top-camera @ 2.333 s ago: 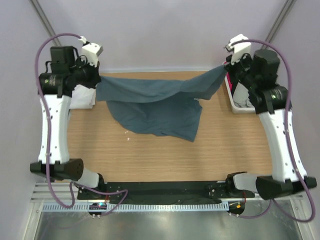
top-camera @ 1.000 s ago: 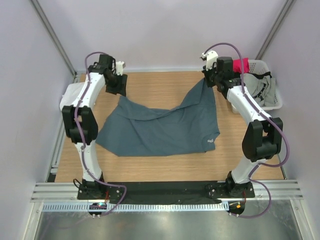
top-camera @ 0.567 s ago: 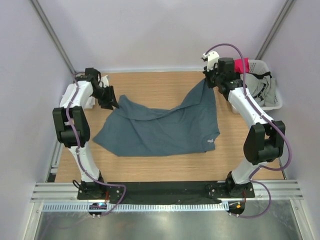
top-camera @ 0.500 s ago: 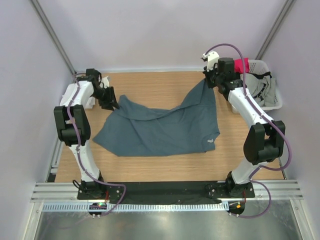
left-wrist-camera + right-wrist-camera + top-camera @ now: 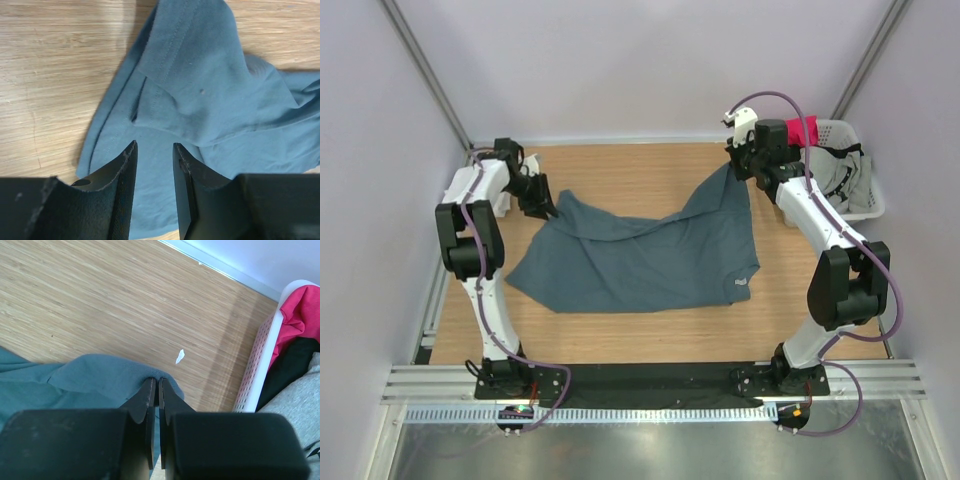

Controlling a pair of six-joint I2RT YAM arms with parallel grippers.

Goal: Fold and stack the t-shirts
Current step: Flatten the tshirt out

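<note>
One corner of slate-blue t-shirt (image 5: 640, 258) inside right pincer (image 5: 154, 386).

The slate-blue t-shirt (image 5: 640, 250) no longer hangs stretched in the air between the two arms. It now lies spread on the table (image 5: 650, 325), with only its far-right corner lifted in the pinching right gripper (image 5: 736, 166), which sits lower and farther out than two seconds ago. The left gripper (image 5: 544, 205), a second ago already at the far-left corner, is now down at that corner, with the fabric right under and ahead of its fingertips. Its jaws stand narrower than before, a slim gap between them. The left elbow is tucked farther in at the table's left edge than two seconds ago.
</note>
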